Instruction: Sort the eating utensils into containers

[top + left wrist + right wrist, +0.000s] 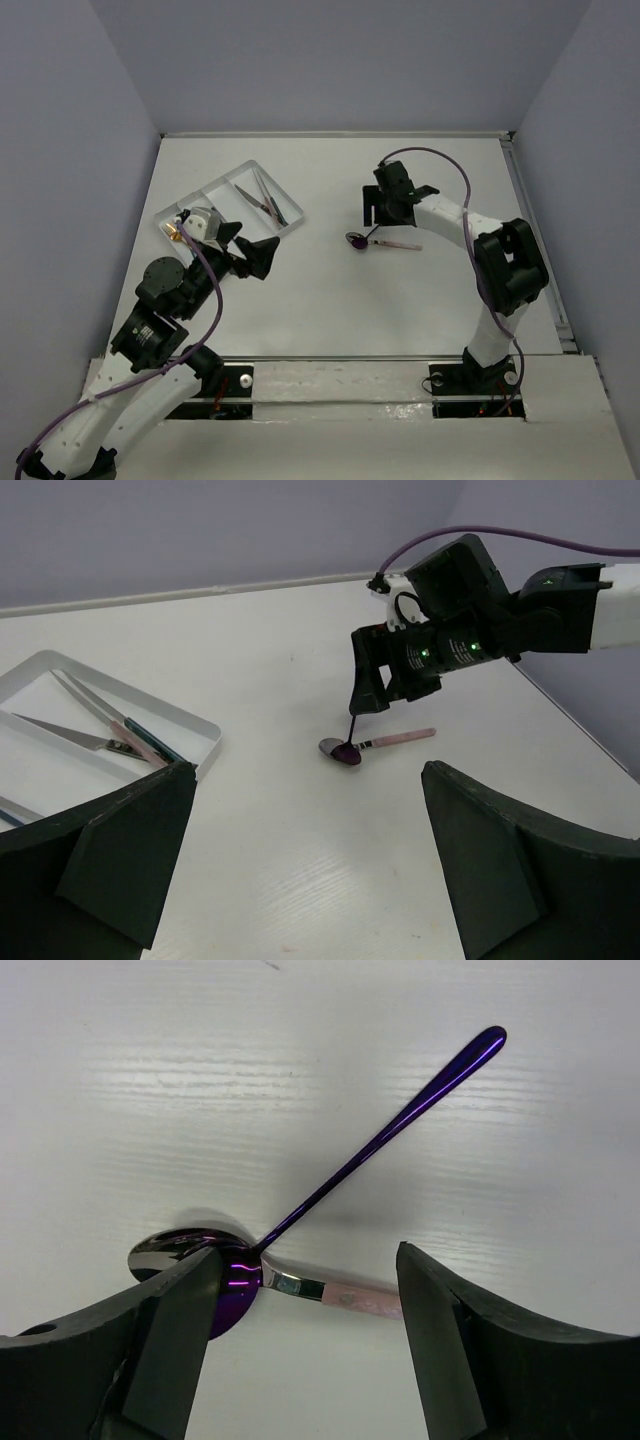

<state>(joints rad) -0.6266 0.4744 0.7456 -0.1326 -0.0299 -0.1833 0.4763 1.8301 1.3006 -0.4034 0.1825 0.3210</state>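
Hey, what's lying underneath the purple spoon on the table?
A pink-handled spoon: its silver bowl and pink handle show on either side of the purple spoon bowl. Where they cross, its neck is covered, and a finger of the right end effector hides part of both bowls.

light: bright, even, overhead | shadows: soft, faint | glare: purple spoon (362,1157) | near fingers (150,1360) slightly blurred
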